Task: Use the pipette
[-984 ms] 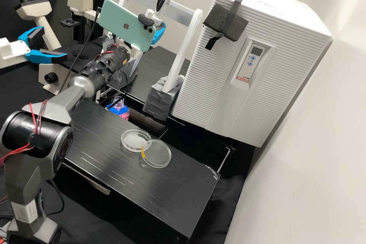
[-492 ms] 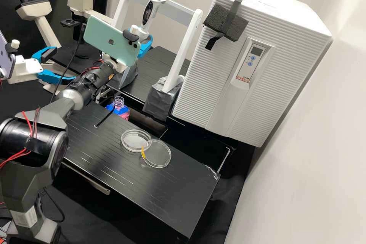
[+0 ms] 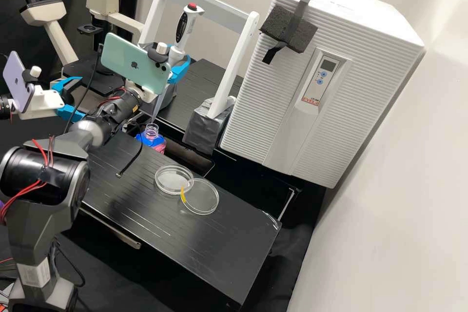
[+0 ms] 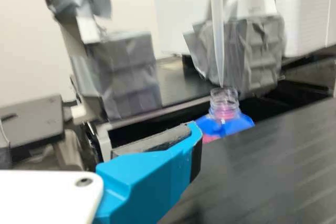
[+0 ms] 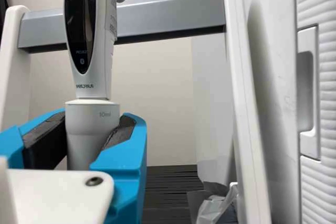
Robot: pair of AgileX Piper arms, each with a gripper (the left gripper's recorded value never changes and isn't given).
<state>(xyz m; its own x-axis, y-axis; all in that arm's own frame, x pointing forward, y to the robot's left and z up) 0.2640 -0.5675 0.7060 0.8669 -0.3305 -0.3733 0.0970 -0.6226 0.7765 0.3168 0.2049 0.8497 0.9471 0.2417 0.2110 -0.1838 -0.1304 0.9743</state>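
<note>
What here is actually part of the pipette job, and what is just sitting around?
Part of the job: pipette; right tool gripping it; pink bottle under its tip; probably the two dishes.

Just there: white machine; microscopes; rack; left tool, open and empty.

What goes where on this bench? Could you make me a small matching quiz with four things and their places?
Things
1. pipette
2. small bottle
3. petri dishes
4. foam block

Places
A. taped to the top corner of the white machine
B. side by side on the black platform
C. held by the right gripper
D. just below the pipette's tip, with pink liquid inside

Pairs: 1-C, 2-D, 3-B, 4-A
</note>
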